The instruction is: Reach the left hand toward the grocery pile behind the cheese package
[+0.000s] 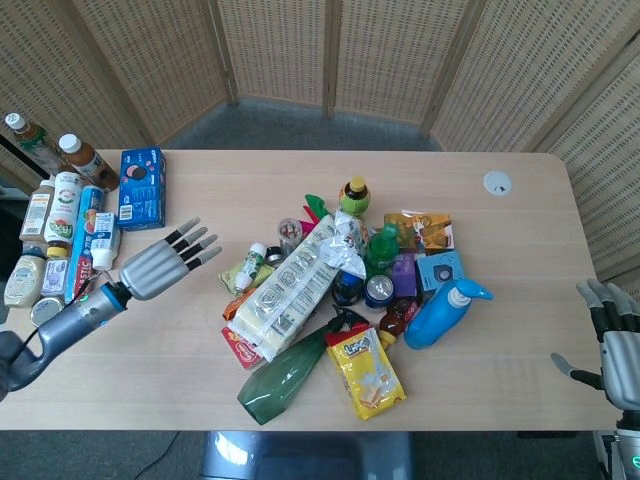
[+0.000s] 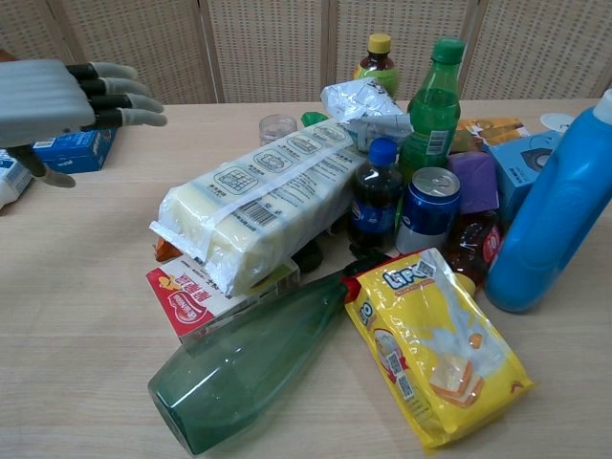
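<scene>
Dozens of groceries sit heaped mid-table, the long cheese package (image 1: 291,289) lying diagonally across the pile's (image 1: 385,262) near-left side.

One left hand (image 1: 160,264) hovers palm-down, released, fingers straight and spread toward the heap, apart from it and holding nothing. At the table's (image 1: 240,190) far right edge the right hand (image 1: 617,342) hangs splayed and empty. Bottles (image 1: 60,215) and a blue box (image 1: 141,187) line the pale wood's left end; woven wicker screens (image 1: 330,50) close in the room behind.

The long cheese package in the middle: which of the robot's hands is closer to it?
Left. The left hand hovers open just left of the cheese package; the right hand sits far off at the table's right edge.
</scene>
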You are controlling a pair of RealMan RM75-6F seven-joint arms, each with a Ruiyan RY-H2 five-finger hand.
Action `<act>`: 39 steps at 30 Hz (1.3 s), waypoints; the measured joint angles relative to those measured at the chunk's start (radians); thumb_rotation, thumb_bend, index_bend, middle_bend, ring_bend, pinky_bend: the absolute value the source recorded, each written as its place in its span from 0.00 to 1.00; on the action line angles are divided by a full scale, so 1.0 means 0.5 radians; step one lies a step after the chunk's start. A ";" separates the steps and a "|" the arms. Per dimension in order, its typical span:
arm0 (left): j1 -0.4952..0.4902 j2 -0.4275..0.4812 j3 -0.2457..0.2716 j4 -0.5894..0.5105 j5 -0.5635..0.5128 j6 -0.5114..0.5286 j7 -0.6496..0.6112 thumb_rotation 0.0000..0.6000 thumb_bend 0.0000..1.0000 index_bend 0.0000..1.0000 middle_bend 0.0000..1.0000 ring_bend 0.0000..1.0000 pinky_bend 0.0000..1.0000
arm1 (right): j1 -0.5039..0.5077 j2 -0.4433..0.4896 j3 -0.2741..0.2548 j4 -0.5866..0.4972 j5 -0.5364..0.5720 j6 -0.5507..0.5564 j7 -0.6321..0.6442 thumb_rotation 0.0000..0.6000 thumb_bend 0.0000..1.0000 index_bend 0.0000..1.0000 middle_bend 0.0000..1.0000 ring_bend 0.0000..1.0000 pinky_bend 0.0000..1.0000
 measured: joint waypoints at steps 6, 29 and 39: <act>-0.191 -0.217 0.068 0.206 0.038 -0.116 0.043 1.00 0.00 0.00 0.00 0.00 0.00 | 0.021 -0.006 0.024 0.032 0.052 -0.041 0.039 1.00 0.00 0.00 0.00 0.00 0.00; -0.460 -0.622 0.228 0.537 -0.106 -0.336 0.081 1.00 0.00 0.78 0.61 0.60 0.72 | 0.029 0.003 0.045 0.060 0.110 -0.073 0.114 1.00 0.00 0.00 0.00 0.00 0.00; -0.458 -0.483 0.244 0.407 -0.142 -0.106 0.119 1.00 0.00 0.79 0.64 0.64 0.76 | 0.015 0.018 0.027 0.031 0.056 -0.037 0.119 1.00 0.00 0.00 0.00 0.00 0.00</act>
